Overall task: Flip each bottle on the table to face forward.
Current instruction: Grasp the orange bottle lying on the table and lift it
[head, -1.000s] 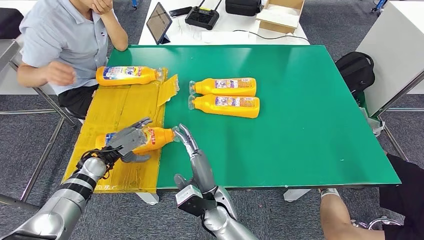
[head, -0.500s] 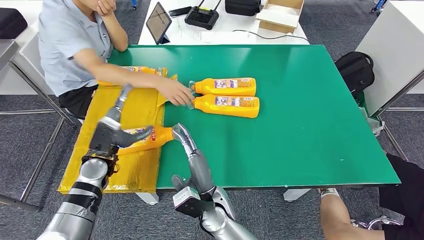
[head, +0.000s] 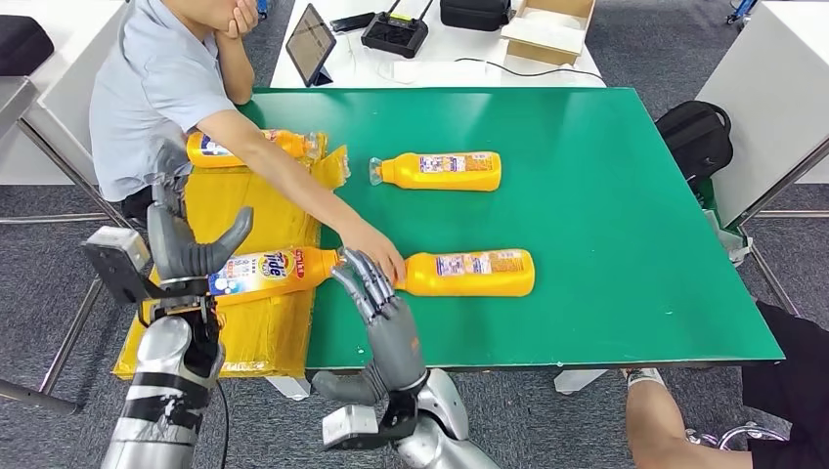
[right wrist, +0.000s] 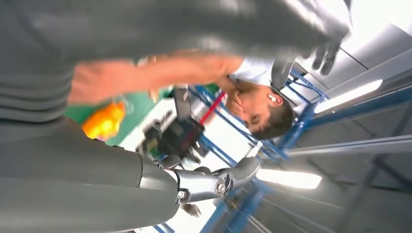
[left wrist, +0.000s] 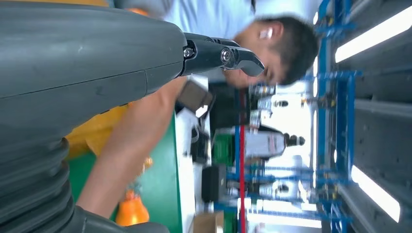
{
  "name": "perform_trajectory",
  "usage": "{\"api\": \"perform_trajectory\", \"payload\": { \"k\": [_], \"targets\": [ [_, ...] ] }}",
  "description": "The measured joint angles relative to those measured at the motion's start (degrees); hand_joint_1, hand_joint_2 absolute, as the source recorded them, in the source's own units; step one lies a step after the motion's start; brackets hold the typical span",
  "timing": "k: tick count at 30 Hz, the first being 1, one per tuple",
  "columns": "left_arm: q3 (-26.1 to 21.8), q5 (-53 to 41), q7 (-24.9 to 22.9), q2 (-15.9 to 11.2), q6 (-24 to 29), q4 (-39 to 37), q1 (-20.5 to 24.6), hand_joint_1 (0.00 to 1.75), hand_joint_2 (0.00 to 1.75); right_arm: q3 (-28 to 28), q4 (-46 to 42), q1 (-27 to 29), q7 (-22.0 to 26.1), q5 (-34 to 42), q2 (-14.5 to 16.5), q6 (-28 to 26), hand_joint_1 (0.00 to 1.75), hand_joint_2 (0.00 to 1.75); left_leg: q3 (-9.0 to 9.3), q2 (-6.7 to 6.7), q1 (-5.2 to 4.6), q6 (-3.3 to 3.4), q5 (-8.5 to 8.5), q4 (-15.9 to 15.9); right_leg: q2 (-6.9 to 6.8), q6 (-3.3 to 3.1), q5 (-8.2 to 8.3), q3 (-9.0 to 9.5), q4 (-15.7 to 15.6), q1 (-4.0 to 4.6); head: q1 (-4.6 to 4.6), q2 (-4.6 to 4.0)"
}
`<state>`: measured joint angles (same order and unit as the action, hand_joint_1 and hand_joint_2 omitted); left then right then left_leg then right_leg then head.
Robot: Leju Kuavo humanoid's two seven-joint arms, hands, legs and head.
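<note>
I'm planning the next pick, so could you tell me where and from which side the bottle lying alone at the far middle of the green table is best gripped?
Grip the far bottle across its broad orange body, around the label, coming down from above. It lies flat on the green table, cap toward the robot's left, with open space all around it, so fingers could probably close over its long sides; the narrow neck offers less hold.

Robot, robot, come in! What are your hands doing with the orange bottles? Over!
Left robot hand open above a bottle on the yellow mat. Right robot hand open beside it. Person's hand in the way, at another bottle.
</note>
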<state>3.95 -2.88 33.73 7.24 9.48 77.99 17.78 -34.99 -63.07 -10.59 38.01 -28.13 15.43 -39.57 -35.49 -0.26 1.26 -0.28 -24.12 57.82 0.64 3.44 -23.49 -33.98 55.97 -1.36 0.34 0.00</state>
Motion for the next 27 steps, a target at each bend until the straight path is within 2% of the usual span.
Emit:
{"api": "perform_trajectory", "payload": {
  "k": [3, 7, 9, 14, 19, 27],
  "targets": [
    [0.1, -3.0, 1.4, 0.3, 3.1, 3.9, -3.9, 0.0, 1.75, 5.0, -3.8, 2.5, -1.8, -8.7, -1.3, -0.2, 0.0, 1.75, -0.05, -0.01, -0.01, 0.0, -0.03, 0.0, -0.01, 0.0, -0.02, -0.03, 0.0, -0.01, 0.01, 0.0],
    [0.1, -7.2, 3.5, 0.7, 7.8, 9.2, -8.4, 0.0, 1.75, 10.9, -6.3, 3.3, -12.6, -21.9, -5.0, 1.1, 0.0, 1.75, -0.07, -0.01, -0.02, 0.02, -0.05, 0.0, -0.01, 0.0, -0.02, -0.03, -0.1, -0.01, 0.03, 0.0],
    [0.2, -10.0, 4.6, 0.8, 10.0, 12.1, -10.4, 0.0, 1.75, 13.6, -6.5, 3.2, -17.1, -25.5, -7.2, 3.6, 0.0, 1.75, -0.06, -0.03, -0.03, 0.02, -0.04, 0.0, -0.01, 0.01, -0.01, -0.01, -0.1, -0.01, 0.02, 0.0],
    [1.2, -14.4, 5.0, 0.8, 12.2, 16.4, -13.4, 0.0, 1.75, 17.9, -5.8, 3.3, -20.9, -28.1, -10.2, 8.6, 0.0, 1.75, -0.05, -0.03, -0.01, 0.01, -0.02, 0.0, -0.01, 0.01, 0.01, -0.01, -0.1, 0.0, 0.02, 0.0],
    [2.0, -15.3, 4.8, 0.7, 12.9, 17.4, -13.8, 0.0, 1.75, 19.5, -4.1, 3.3, -23.3, -29.3, -11.4, 9.2, 0.0, 1.75, -0.05, -0.02, 0.0, 0.01, -0.02, 0.0, -0.01, 0.01, 0.0, -0.02, 0.0, 0.01, 0.01, 0.0],
    [2.5, -15.1, 5.2, 0.6, 13.0, 17.5, -13.6, 0.0, 1.75, 20.9, 0.9, 1.5, -23.5, -27.9, -12.3, 10.3, 0.0, 1.75, -0.07, -0.02, -0.01, 0.01, -0.01, 0.0, -0.01, 0.01, 0.01, -0.01, 0.0, 0.0, 0.02, 0.0]
  ]
}}
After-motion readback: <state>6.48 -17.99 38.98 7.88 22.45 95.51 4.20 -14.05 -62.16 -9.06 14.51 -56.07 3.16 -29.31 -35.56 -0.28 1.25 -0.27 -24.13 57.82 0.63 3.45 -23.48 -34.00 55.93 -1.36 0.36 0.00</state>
